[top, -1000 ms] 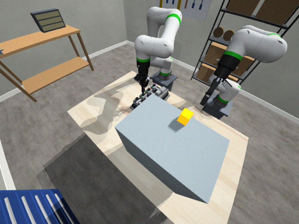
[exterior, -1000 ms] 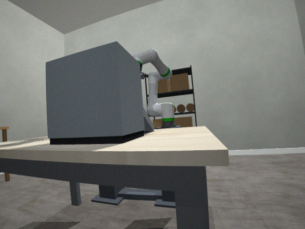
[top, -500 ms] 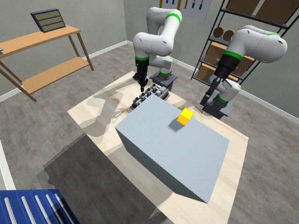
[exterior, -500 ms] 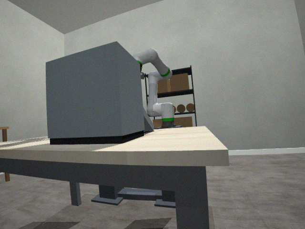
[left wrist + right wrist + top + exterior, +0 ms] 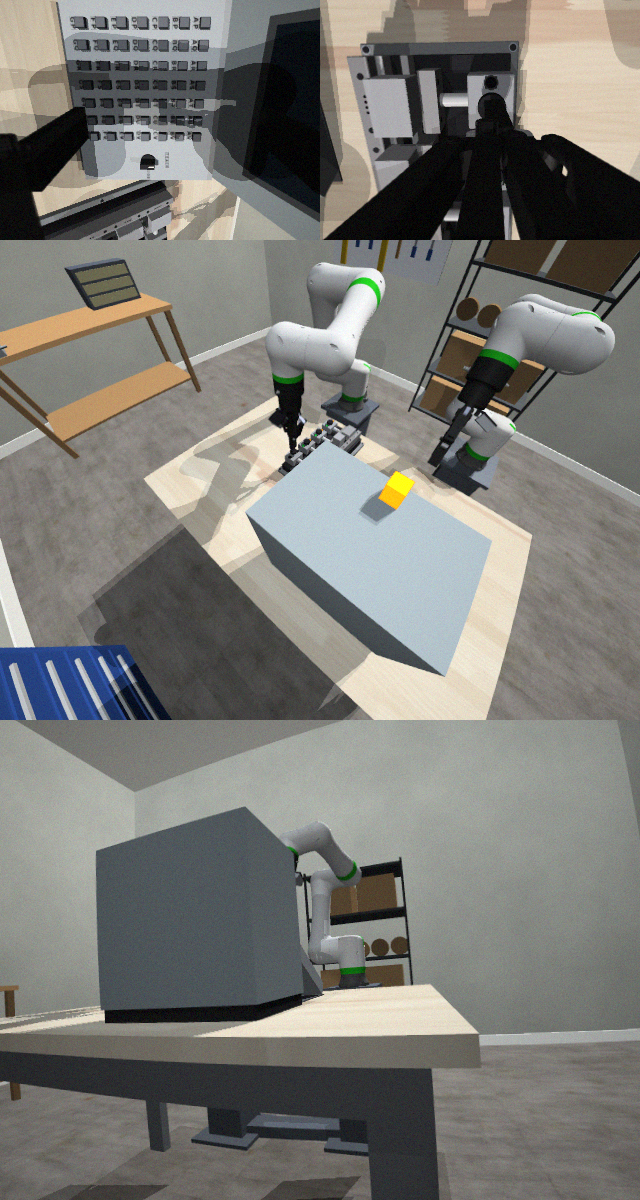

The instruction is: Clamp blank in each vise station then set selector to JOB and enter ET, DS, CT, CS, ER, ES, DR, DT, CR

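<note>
My right gripper (image 5: 293, 448) (image 5: 493, 114) is shut, its tips over the black valve knob of the end vise station. The small round lamp (image 5: 491, 81) beside that knob is dark. A light grey block (image 5: 390, 107) stands left of the moving jaw (image 5: 429, 100); I cannot tell whether they touch. Fingers hide much of the other stations. My left gripper (image 5: 440, 452) is open; one finger (image 5: 55, 150) shows beside the key panel (image 5: 105, 167). No key looks lit. The selector (image 5: 148, 161) is below the keys; its setting is unclear. The amber lamp (image 5: 397, 490) looks lit.
The large grey cabinet (image 5: 361, 550) (image 5: 180, 926) stands on the wooden table (image 5: 248, 570) (image 5: 361, 1019) and blocks the key panel from the top and exterior views. A dark screen (image 5: 287, 100) is beside the keys. The vise base (image 5: 440, 48) lies close by the panel.
</note>
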